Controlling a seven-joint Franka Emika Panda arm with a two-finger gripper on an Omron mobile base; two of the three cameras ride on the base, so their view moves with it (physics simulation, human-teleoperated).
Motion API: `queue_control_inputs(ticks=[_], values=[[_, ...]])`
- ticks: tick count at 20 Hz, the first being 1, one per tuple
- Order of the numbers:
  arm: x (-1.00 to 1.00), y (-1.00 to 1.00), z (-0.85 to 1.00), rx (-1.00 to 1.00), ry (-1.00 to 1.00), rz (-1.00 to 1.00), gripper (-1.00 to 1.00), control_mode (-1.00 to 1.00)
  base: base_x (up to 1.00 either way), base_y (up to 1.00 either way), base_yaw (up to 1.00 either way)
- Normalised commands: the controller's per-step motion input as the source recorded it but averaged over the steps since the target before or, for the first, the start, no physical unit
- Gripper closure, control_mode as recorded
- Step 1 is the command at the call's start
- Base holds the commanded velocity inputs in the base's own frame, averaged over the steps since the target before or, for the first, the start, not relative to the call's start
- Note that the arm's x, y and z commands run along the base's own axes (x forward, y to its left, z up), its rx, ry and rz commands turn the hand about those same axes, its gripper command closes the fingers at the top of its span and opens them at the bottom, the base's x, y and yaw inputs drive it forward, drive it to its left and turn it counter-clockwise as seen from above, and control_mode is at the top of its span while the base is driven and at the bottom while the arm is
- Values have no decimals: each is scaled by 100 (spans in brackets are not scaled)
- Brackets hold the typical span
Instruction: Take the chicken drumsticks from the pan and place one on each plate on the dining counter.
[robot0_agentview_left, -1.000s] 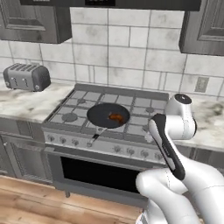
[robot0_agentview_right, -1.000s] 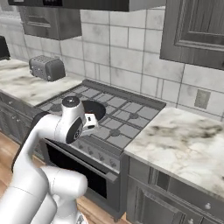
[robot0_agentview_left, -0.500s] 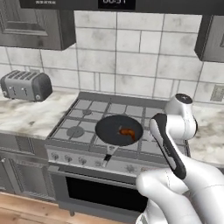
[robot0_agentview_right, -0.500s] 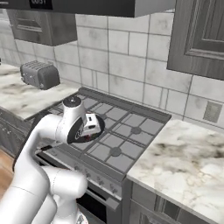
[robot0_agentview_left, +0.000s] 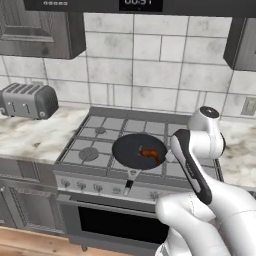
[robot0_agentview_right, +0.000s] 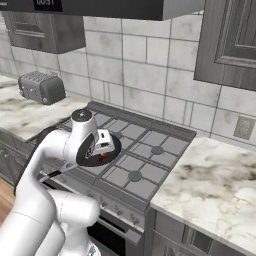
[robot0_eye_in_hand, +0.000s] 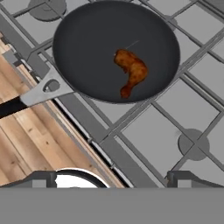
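Pan (robot0_agentview_left: 139, 151): black frying pan, sits on the front middle grate of the gas stove (robot0_agentview_left: 100, 145); handle (robot0_eye_in_hand: 26, 98) sticks out past the stove's front edge, above the wood floor (robot0_eye_in_hand: 26, 144) in the hand view.
Drumstick (robot0_eye_in_hand: 131, 70): one glossy orange-brown chicken drumstick lies inside the pan, a little off centre; thick end toward the pan's middle, thin bone end toward the rim. From the left base view it shows as an orange patch (robot0_agentview_left: 148, 153) on the pan's right half.
Gripper (robot0_eye_in_hand: 113, 177): released, jaws spread wide, nothing between them; it hangs above the stove's front edge, close to the pan.
Arm: white elbow and forearm (robot0_agentview_left: 192, 160) stand just right of the pan in the left base view; in the right base view the wrist (robot0_agentview_right: 92, 145) covers most of the pan.
Toaster (robot0_agentview_left: 29, 100): grey, on the marble counter (robot0_agentview_left: 30, 137) left of the stove, well apart from the pan.
Backsplash: pale tile wall (robot0_agentview_right: 140, 70) behind the stove; wall outlet (robot0_agentview_right: 243, 128) to the right.
Oven door (robot0_agentview_left: 120, 225): dark glass, below the knob row.
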Motion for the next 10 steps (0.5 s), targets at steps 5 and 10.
queue_control_inputs(ticks=[5,10], values=[[0,0,0,0,0,0,-100,100,77,16,-2],[86,34,0,-5,8,-8,-100,-100,0,0,0]])
